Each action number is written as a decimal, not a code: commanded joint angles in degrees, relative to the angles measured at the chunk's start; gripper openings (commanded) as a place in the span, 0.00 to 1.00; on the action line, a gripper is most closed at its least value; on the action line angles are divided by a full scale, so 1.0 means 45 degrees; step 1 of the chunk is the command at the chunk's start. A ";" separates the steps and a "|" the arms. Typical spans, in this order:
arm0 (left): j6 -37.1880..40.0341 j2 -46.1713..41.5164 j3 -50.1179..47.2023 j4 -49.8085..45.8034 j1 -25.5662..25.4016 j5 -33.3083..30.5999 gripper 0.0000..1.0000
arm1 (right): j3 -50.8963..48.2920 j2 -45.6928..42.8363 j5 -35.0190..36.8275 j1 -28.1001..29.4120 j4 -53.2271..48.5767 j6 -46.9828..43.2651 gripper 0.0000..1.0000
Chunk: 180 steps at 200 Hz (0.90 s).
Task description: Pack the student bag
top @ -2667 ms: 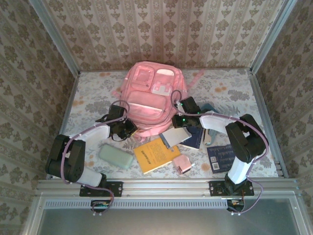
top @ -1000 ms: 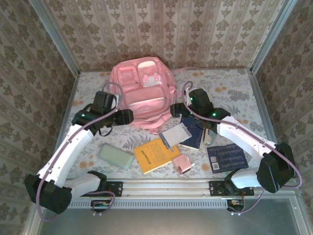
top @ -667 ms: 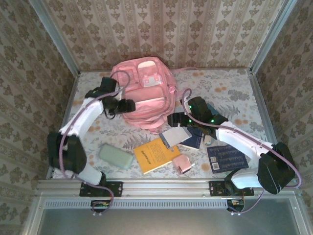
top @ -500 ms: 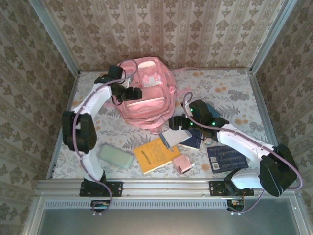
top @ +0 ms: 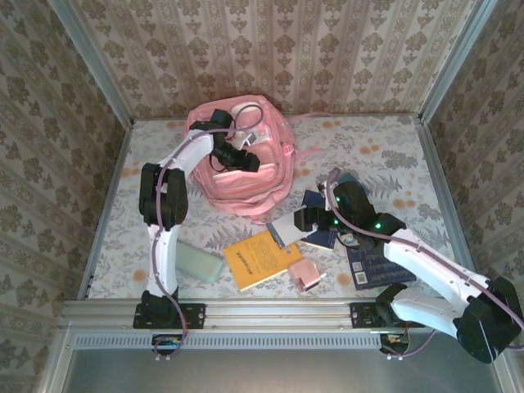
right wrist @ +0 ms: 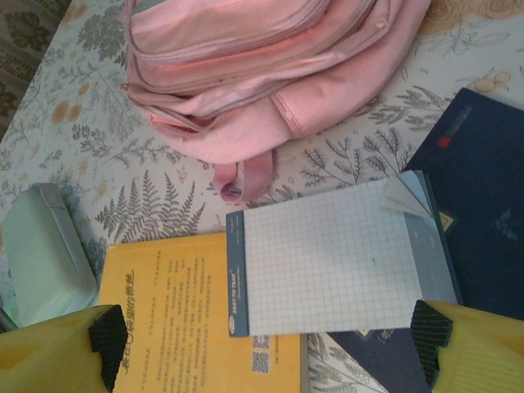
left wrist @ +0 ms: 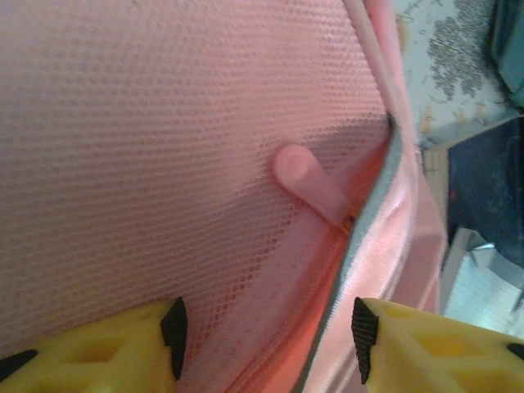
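— From above, where's the bag?
— The large soft pink fabric backpack (top: 254,192) lies at the far middle of the floral table (top: 385,155), with the left claw (top: 250,161) over it.
— And the left wrist camera?
— That claw is spread astride a zip seam, with a small pink rubber zip pull (left wrist: 307,182) ahead. Whether its pads touch fabric, I can't tell.
— Right wrist?
— The right claw (right wrist: 270,340) is spread wide above a white grid-paper notepad (right wrist: 327,262), which overlaps a yellow paperback book (right wrist: 164,311)
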 commanded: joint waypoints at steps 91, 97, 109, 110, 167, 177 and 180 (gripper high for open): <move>0.0794 -0.2419 -0.2778 0.0735 -0.0207 -0.1950 0.00 | 0.0207 0.1742 0.1996 0.0011 0.0343 0.1153 0.88; 0.0682 -0.2551 -0.2941 0.0885 -0.0207 -0.1910 0.00 | 0.0664 0.2327 0.2357 -0.0007 0.0116 0.1388 0.87; 0.0415 -0.2921 -0.3278 0.1293 -0.0121 -0.1795 0.00 | 0.1588 0.3575 0.3035 -0.0089 -0.0188 0.1879 0.83; 0.0369 -0.2961 -0.3340 0.1337 -0.0121 -0.1789 0.00 | 0.1683 0.3706 0.3085 -0.0098 -0.0204 0.1905 0.83; -0.3305 -0.5323 -0.5594 0.4871 0.1173 0.0541 0.00 | 0.7211 0.9626 0.3842 -0.0608 -0.0948 0.1802 0.55; -0.3982 -0.5514 -0.5689 0.5201 0.1190 0.0863 0.00 | 0.8441 1.0790 0.3125 -0.0737 -0.1366 0.1710 0.51; -0.4166 -0.5547 -0.5695 0.5234 0.1181 0.0865 0.00 | 0.8821 1.1161 0.2768 -0.0793 -0.1533 0.1738 0.51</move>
